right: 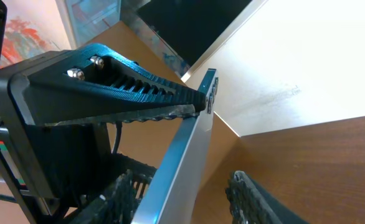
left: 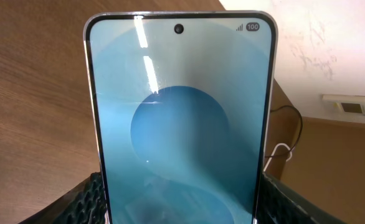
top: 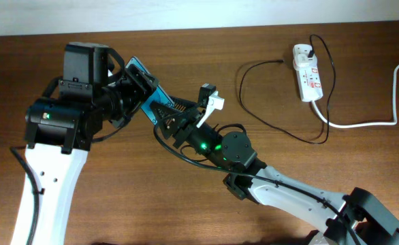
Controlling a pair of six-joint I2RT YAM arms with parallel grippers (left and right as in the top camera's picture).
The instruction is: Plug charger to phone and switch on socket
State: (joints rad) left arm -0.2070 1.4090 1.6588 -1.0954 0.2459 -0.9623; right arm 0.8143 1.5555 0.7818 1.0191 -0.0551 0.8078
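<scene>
Two grippers meet at the phone (left: pixel 179 112); our left gripper (left: pixel 182 208) clamps it. Our right gripper (right: pixel 189 196) straddles its edge, jaws apart.

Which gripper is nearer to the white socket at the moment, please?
The right gripper. It straddles the edge of the phone at mid-table, with the socket well off to the robot's right; the left gripper, holding the phone, sits further left.
</scene>
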